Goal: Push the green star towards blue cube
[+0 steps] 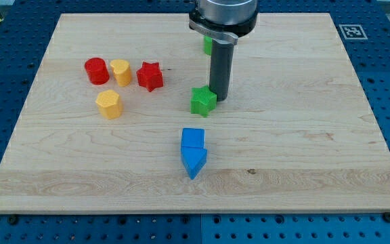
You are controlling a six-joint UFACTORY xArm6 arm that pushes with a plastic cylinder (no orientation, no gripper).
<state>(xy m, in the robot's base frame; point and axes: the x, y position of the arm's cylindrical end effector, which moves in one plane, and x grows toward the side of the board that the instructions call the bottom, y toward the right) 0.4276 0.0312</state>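
My tip (220,99) is down on the board (303,135), touching or just beside the green star (203,101) on its right, slightly toward the view's top. No claw on this rig, just the dark rod, so nothing is grasped; it only presses against things.

Green star sits near board centre. Blue cube (193,138) is below it, slightly to the view's left, near but apart from the star. A blue wedge-like block (194,162) touches the cube's lower side.

Another green block (208,45) shows behind the rod toward the view's top; mostly hidden, shape can't tell.

Left cluster, well apart from the star: red cylinder (96,70), a yellow block (120,71) just beside it on the right, red star (149,76) right of that, and a second yellow block (108,104) below them. Yellow shapes not clear enough to call.
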